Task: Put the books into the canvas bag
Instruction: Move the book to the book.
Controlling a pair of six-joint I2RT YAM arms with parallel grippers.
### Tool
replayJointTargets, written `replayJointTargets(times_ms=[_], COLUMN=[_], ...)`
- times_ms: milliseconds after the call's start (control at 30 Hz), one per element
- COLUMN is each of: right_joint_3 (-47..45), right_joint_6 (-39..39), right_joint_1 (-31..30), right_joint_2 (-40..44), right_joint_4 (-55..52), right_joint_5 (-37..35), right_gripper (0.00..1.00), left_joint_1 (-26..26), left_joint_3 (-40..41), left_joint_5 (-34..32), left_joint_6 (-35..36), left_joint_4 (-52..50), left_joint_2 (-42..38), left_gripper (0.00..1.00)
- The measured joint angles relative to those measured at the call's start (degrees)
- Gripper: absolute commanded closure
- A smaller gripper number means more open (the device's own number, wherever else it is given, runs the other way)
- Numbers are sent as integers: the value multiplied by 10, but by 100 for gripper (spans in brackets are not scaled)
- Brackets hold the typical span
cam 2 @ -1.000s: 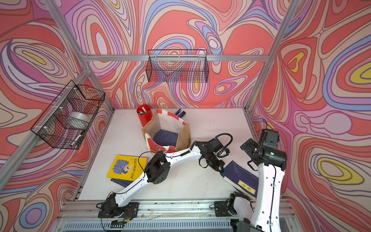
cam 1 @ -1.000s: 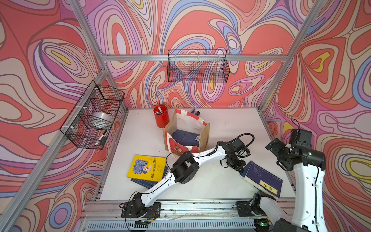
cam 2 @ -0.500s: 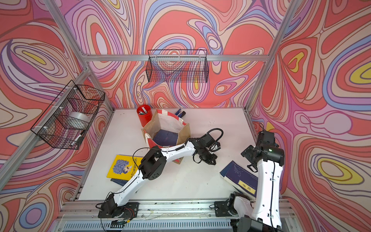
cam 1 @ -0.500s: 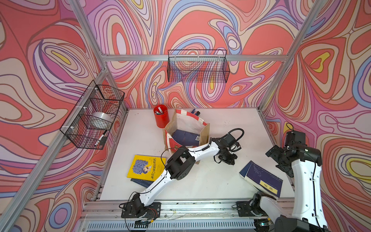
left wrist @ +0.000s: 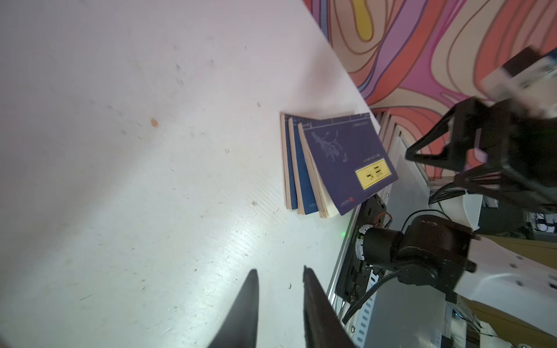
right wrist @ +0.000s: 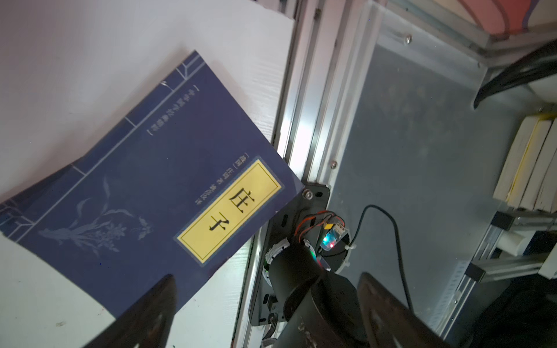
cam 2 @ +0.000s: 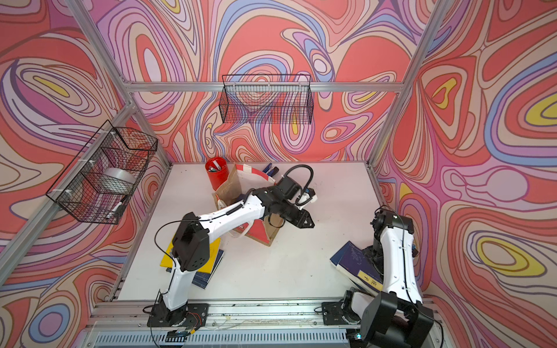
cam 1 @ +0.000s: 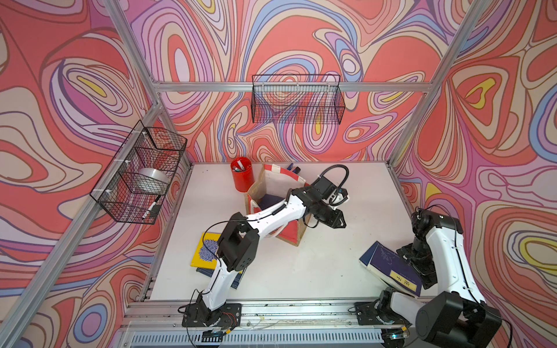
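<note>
three fanned navy books (left wrist: pixel 337 162) lie at the right front corner of the table (cam 1: pixel 301 271), and the top one's yellow-labelled corner overhangs the front rail (right wrist: pixel 304 120). we see the right gripper (right wrist: pixel 266 277) hanging over that corner, its jaws spread wide and empty. the left gripper (left wrist: pixel 279 269) hangs over bare table just beside the canvas bag (cam 1: pixel 271 183), its fingers (left wrist: pixel 250 301) only narrowly parted with nothing between them. the bag stands open near the back with a navy book (cam 1: pixel 269 200) inside it and the red pen cup (cam 1: pixel 242 177) just beside it. a yellow book (cam 1: pixel 205 251) rests on more navy ones at the left front, partly hidden by the left arm (cam 1: pixel 265 217).
</note>
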State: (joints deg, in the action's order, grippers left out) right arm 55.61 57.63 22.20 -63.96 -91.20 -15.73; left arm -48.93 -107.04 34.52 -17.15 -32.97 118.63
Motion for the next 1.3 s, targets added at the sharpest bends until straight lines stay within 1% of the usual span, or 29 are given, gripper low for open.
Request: replayJointTargets(times_ms=[33,67,133,233,300,467,567,633,767,900,967,1033,1200,1267,1300], right_joint_3=[-6,-13,-31,-61,-81,-84,-93,-115,-134,-142,-143,-139,-95,-78,-74], right_joint_6=[15,27,46,65,70,69,62,57,53,49,48,50,70,75,74], right_joint_1=[0,0,0,0,0,7,7,7,12,7,-9,-43,-135,-162,-177], right_joint_2=[9,19,29,30,20,-54,-95,-119,-113,-103,-104,-113,-174,-196,-210], right_joint_4=[2,8,21,54,76,123,172,212,239,252,263,276,282,299,332], right_joint_5=[4,9,19,30,33,38,64,86,104,109,116,120,111,121,138], right_gripper=[6,5,4,2,2,1,3,3,6,6,4,4,3,3,3], left_joint_1=[10,18,26,26,26,35,42,47,51,52,52,52,52,52,52], left_joint_3=[0,0,-1,-1,-1,-1,-1,-1,-3,-8,-10,-10,-10,-10,-10], left_joint_5=[-1,-1,4,22,33,48,52,54,56,57,60,62,64,63,63], left_joint_6=[5,8,11,10,10,8,6,6,6,6,4,2,0,0,1], left_joint_4=[1,2,3,6,5,6,6,6,5,2,2,2,0,-3,-5], left_joint_2=[-17,-30,-40,-33,-24,-18,-18,-18,-18,-18,-18,-18,-17,-17,-17], left_gripper=[45,42,39,36,35,34,34,34,33,32,32,32,32,32,32])
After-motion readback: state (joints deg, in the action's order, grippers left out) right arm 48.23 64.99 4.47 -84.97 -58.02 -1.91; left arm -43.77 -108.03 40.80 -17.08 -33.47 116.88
